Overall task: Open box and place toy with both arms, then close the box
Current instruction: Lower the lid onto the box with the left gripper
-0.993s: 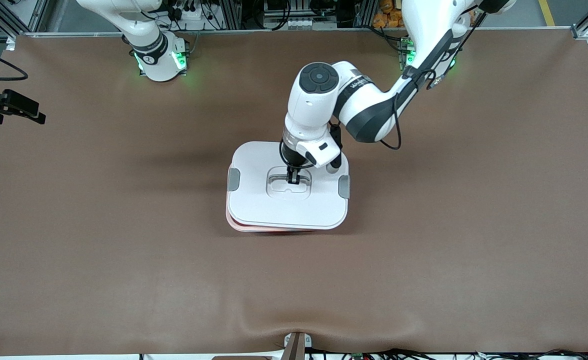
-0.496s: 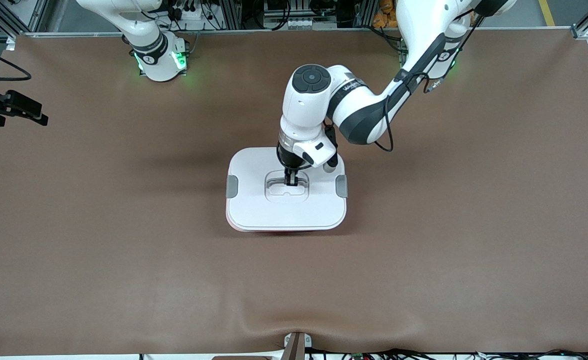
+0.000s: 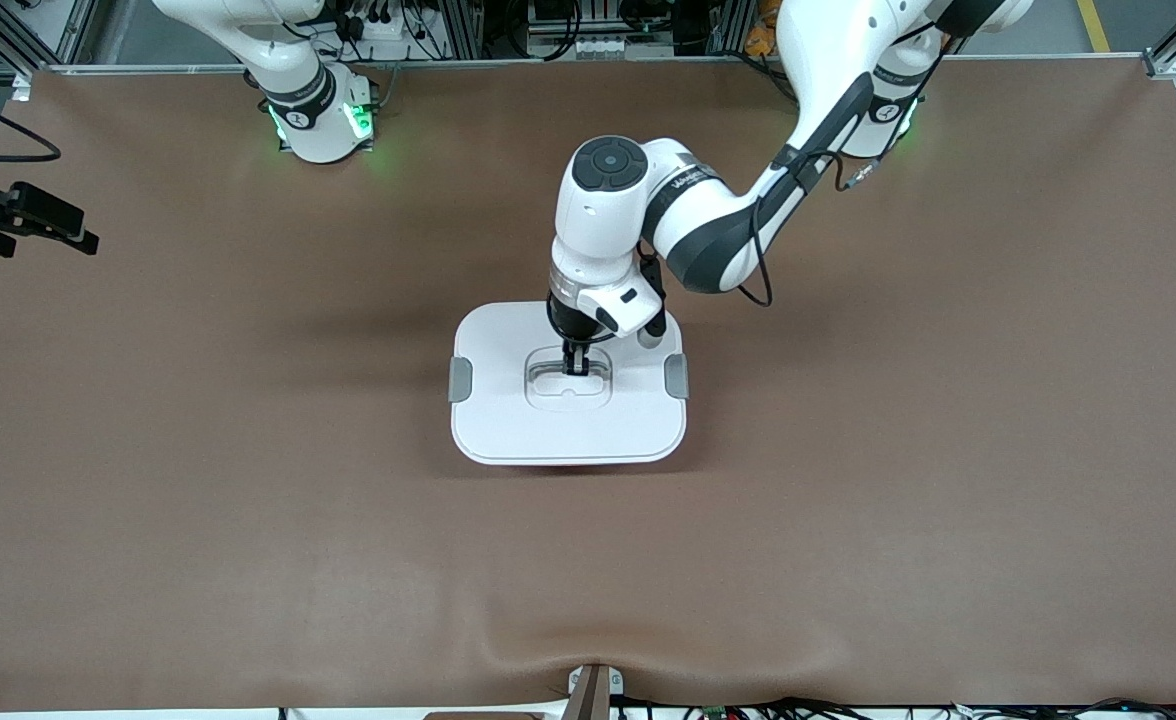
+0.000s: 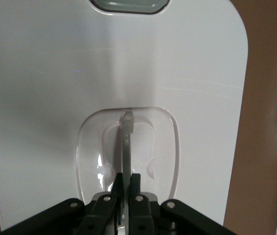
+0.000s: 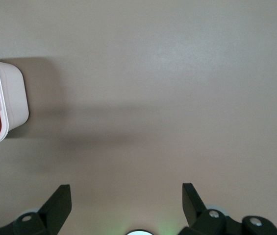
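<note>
Centrally in the frame, the box sits on the brown worktop, its white lid just above it. The left gripper stands over the lid's middle, jaws closed tight on the grey handle. The right gripper, at the frame's upper left edge, waits over bare worktop with jaws spread wide, holding nothing.

The box sits mid-table, its lid just above it. The handle lies at the lid's centre, clips at its 3 and 9 o'clock edges. The left gripper is on the handle; the right gripper hangs over bare table.
</note>
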